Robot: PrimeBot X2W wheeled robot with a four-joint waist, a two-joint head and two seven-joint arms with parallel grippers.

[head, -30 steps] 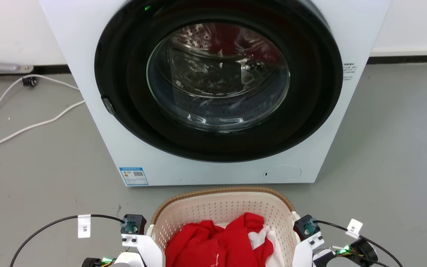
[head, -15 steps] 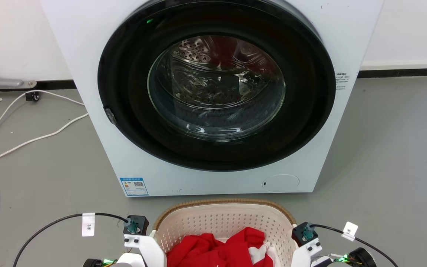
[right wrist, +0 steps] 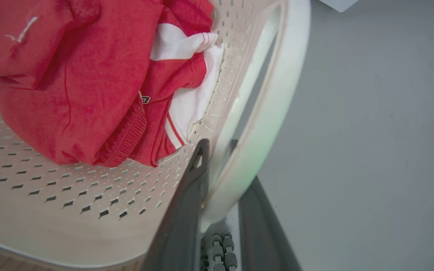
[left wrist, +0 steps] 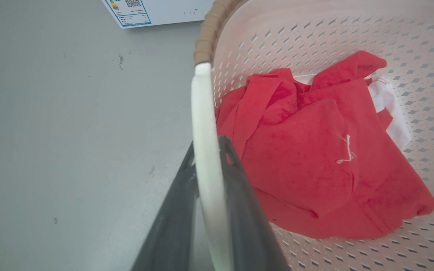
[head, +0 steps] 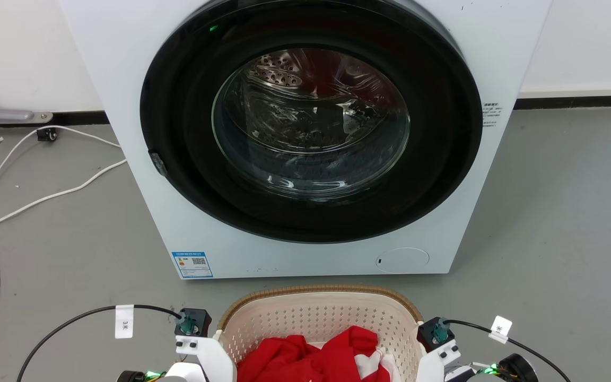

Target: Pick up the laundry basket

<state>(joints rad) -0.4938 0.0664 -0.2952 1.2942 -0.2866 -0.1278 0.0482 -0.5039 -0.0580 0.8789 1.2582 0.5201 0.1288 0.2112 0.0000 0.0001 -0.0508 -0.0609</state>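
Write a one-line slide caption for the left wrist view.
Left tool shut on the white loop handle of the laundry basket, red clothes inside.

we note: laundry basket [head: 319, 313] on floor [head: 549, 239], just before washing machine [head: 305, 132]. clothes [head: 305, 361] lie in basket. cables [head: 35, 200] on floor, left of machine.

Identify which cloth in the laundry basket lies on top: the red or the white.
The red cloth: it spreads across the laundry basket, while the white cloth only peeks out from beneath one edge.
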